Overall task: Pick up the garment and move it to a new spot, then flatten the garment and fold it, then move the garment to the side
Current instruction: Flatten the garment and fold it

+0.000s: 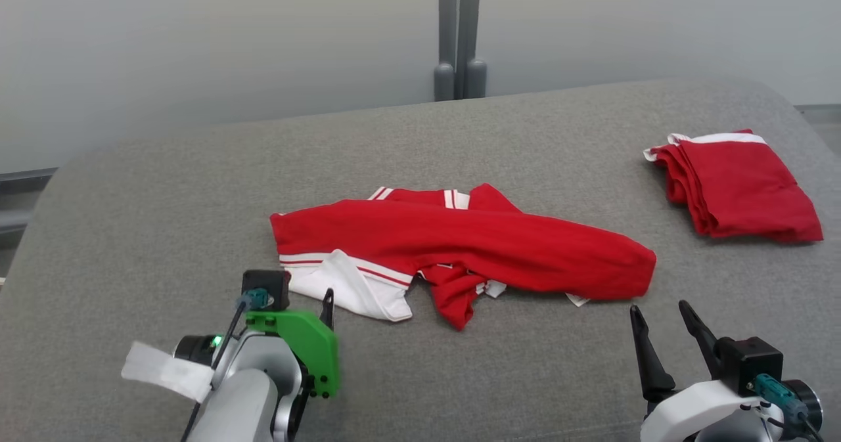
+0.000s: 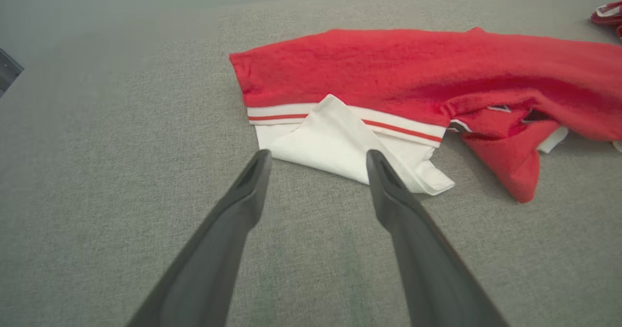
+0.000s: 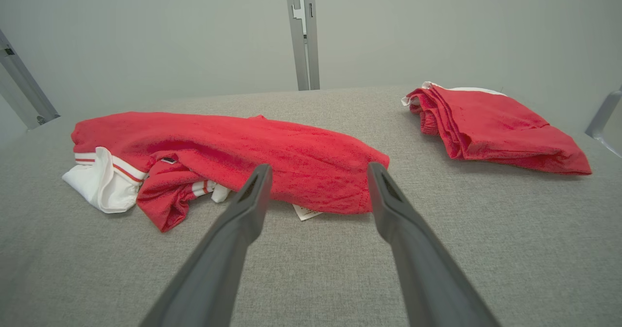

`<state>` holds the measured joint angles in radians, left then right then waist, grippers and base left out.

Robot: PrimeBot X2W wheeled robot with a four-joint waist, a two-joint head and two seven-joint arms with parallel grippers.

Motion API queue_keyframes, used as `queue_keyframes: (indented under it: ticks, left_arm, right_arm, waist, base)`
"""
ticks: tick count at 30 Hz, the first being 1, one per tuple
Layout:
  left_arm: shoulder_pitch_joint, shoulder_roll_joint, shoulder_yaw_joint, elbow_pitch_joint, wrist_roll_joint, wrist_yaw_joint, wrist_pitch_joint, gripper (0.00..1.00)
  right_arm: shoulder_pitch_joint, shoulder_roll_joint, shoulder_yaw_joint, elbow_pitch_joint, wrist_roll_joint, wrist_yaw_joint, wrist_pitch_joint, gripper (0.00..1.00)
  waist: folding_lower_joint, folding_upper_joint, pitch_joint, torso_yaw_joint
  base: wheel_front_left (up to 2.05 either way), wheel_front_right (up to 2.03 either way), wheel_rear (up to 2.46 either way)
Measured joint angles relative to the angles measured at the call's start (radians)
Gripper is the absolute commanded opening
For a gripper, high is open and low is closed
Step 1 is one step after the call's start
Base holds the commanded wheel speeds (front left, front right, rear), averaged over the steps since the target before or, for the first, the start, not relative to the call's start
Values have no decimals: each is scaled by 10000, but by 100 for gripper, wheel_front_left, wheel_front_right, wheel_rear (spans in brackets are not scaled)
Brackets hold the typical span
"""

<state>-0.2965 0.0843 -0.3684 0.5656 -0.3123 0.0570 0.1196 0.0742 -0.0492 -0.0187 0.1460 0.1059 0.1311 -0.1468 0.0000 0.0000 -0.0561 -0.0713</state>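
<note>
At the grey counter's (image 1: 197, 199) middle, the crumpled red garment (image 1: 460, 245) is lying loose. The left pincer (image 2: 318, 154) is hovering, spread apart and empty, just before its white hem; the right pincer (image 1: 658, 307) is gaping, empty, near the other end.

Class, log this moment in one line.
step: pickup pending | garment: crumpled, centre | left gripper: open | right gripper: open | folded clothes: far right

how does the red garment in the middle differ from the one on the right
The middle garment is crumpled and stretched long; the right garment is folded into a compact stack. The middle garment shows a big white flap with red stripes; the right garment shows a thin white edge. Both are red.
</note>
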Motion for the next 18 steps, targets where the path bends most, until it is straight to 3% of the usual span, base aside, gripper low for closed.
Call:
queue_keyframes:
  ticks: [18]
  left_arm:
    - [-2918,-42,40,2834,-35,872,1538,100]
  right_arm:
    - [-379,-8,403,-63,71,0,-94,100]
  waist:
    - [0,0,1375,-1735]
  base:
    - [0,0,0]
